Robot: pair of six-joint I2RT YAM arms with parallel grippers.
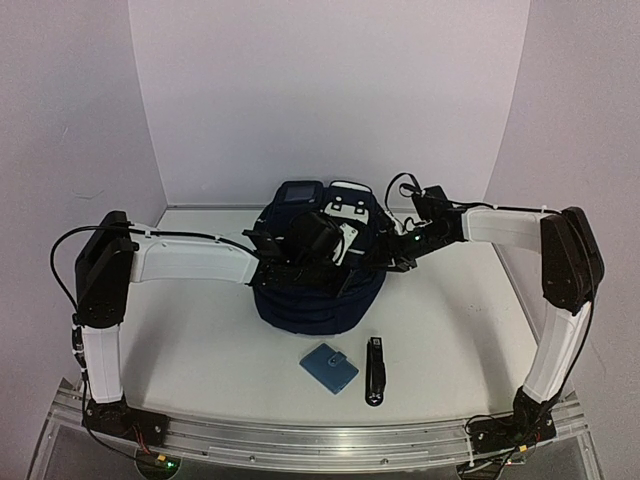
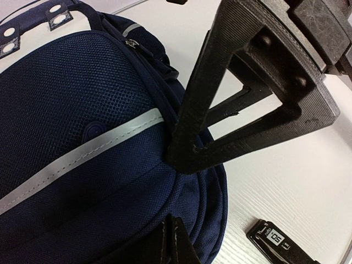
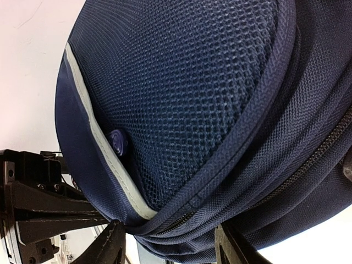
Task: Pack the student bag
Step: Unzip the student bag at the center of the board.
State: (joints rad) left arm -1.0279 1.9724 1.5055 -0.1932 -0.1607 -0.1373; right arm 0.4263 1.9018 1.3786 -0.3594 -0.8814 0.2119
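The student bag (image 1: pixel 318 295), navy with pale stripes, lies mid-table and fills both wrist views (image 2: pixel 82 137) (image 3: pixel 192 82). My left gripper (image 1: pixel 335 250) rests on top of it. In the left wrist view its fingertips (image 2: pixel 173 237) are pressed together against a fold of the bag's fabric near the zip edge. My right gripper (image 1: pixel 383 258) is at the bag's right side. In the right wrist view it (image 3: pixel 170 245) is open, with the zipped edge (image 3: pixel 231 203) bulging between its two fingers. One right finger (image 2: pixel 242 99) crosses the left wrist view.
A small light-blue snap wallet (image 1: pixel 329 367) and a black stapler-like object (image 1: pixel 375 370) lie in front of the bag; the black object also shows in the left wrist view (image 2: pixel 278 245). White walls enclose the table at the back and sides.
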